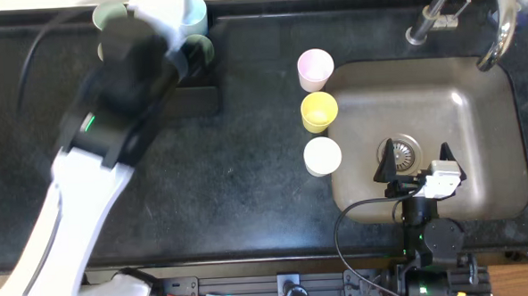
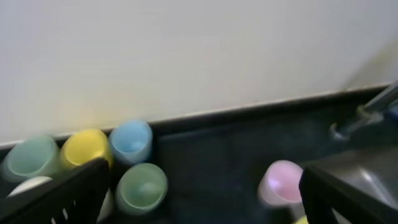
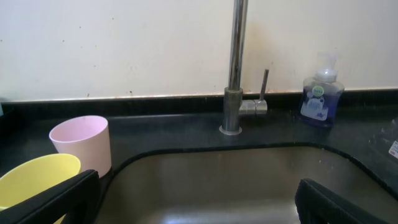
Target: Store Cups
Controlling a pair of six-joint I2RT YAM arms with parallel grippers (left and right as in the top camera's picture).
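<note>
Three cups stand in a row on the dark counter beside the sink: pink [image 1: 315, 68], yellow [image 1: 319, 111] and white [image 1: 322, 155]. At the back left, against the wall, is a cluster of cups: mint [image 2: 31, 157], yellow [image 2: 86, 148], blue [image 2: 132, 140] and green [image 2: 142, 186]. My left gripper [image 2: 204, 171] hangs open above the counter near this cluster and holds nothing. Its arm [image 1: 122, 74] covers part of the cluster from above. My right gripper [image 1: 414, 159] is open over the sink basin, with the pink cup [image 3: 81, 144] and yellow cup [image 3: 37, 180] off to one side.
The steel sink [image 1: 476, 94] takes up the right side, with a faucet [image 3: 235, 68] and a blue soap bottle [image 3: 321, 96] behind it. A black rack [image 1: 194, 88] lies near the back-left cups. The wall runs along the counter's far edge.
</note>
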